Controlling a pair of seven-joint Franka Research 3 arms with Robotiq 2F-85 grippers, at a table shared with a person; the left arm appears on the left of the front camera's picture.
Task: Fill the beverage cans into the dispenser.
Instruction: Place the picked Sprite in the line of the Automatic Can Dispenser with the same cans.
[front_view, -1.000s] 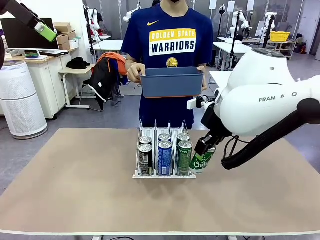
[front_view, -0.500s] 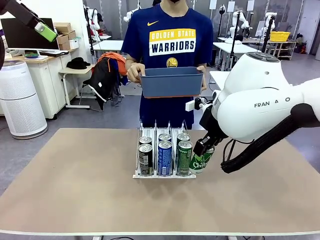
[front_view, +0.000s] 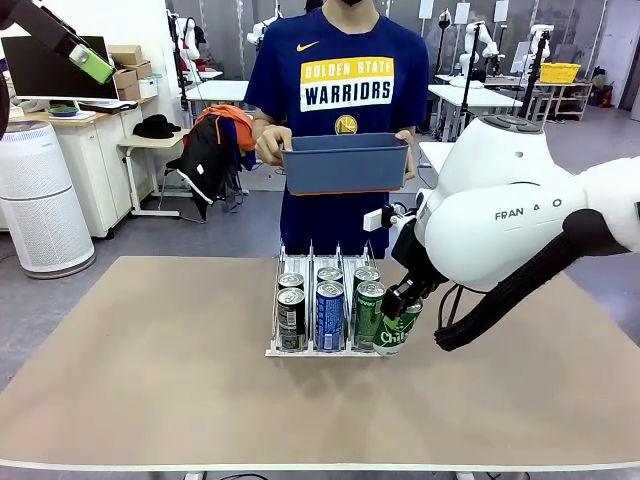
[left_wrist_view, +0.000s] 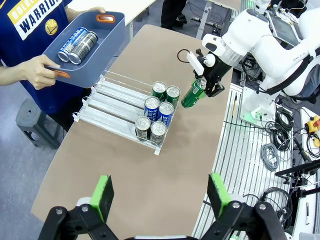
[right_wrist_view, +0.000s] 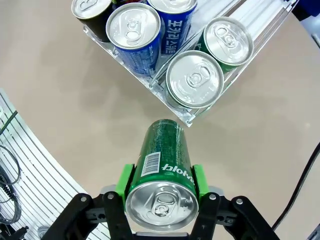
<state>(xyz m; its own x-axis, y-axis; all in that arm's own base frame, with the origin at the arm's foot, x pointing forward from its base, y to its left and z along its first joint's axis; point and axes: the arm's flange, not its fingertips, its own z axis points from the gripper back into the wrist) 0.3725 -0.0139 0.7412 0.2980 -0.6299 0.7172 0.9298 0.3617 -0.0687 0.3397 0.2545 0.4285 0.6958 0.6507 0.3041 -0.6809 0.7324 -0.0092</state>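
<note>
A: Report load of dispenser (front_view: 318, 351).

B: Holds six beverage cans, all upright, bunched at the end nearest the robot: two black cans (front_view: 291, 315) in the left lane, two blue cans (front_view: 330, 312) in the middle, two green cans (front_view: 369, 310) in the right. Leaves the far part of every lane bare.

A: State condition of right gripper (front_view: 403, 300).

B: Pinches a seventh can, the held green can (right_wrist_view: 161, 150), between the jaws, pads clamped on its sides near the top. Carries it tilted, just beside the dispenser's near right corner, outside the lanes, low over the bench (front_view: 150, 380). Unable to tell whether touching rack or bench.

A: State condition of left gripper (left_wrist_view: 160, 195).

B: Hangs high above the bench, jaws spread, nothing between them.

A: List remaining work.

B: Judged past the midpoint, not finished. Left to load: the held green can, plus one loose blue can (left_wrist_view: 70, 42) and one loose black can (left_wrist_view: 83, 45) lying in the blue-grey bin (front_view: 345, 168) held up by a person (front_view: 345, 90) at the far side.
</note>
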